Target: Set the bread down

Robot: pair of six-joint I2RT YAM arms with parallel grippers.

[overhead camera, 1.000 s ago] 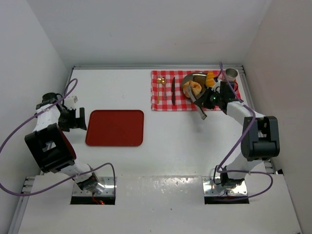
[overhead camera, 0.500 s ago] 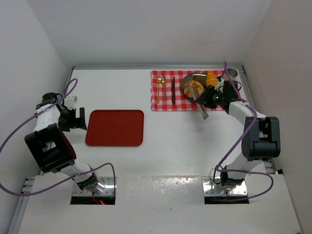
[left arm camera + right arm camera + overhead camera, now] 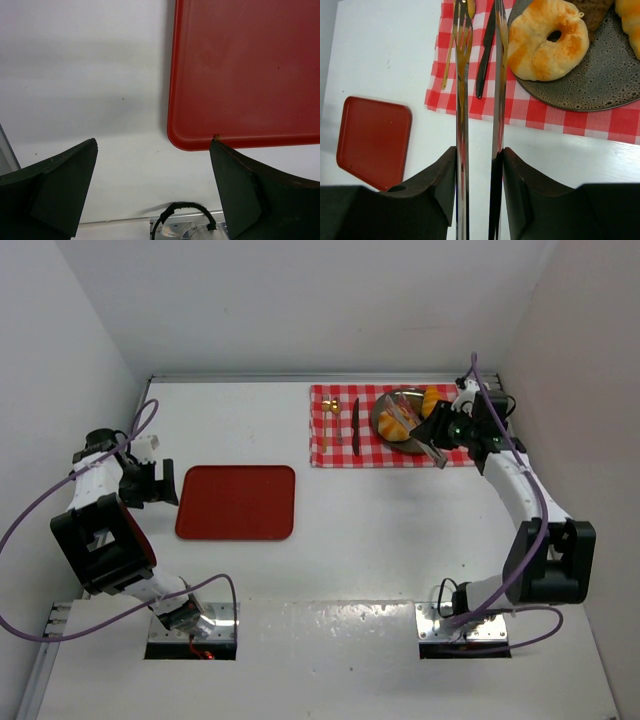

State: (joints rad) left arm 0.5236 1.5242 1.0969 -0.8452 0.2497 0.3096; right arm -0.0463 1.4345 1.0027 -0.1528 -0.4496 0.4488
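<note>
A dark plate (image 3: 600, 85) on a red checked cloth (image 3: 465, 95) holds the bread: a round pale-golden bun (image 3: 547, 40), a dark brown lump (image 3: 592, 12) and a golden-orange croissant (image 3: 629, 20). My right gripper (image 3: 479, 152) is shut on metal tongs (image 3: 462, 100), whose two blades run past the bun's left side, above the cloth. From above, the right gripper (image 3: 442, 432) and the tongs (image 3: 436, 452) hover at the plate's (image 3: 388, 400) near right edge. My left gripper (image 3: 152, 150) is open and empty beside the red tray (image 3: 250, 75).
A gold fork (image 3: 451, 55) and a black knife (image 3: 485, 55) lie on the cloth left of the plate. The red tray (image 3: 237, 502) lies mid-left on the white table, with the left gripper (image 3: 160, 485) at its left edge. Walls close in on both sides.
The right arm has swung its elbow out to the right and moved the gripper with the tongs farther back and right, by the plate. The left arm has not moved.
</note>
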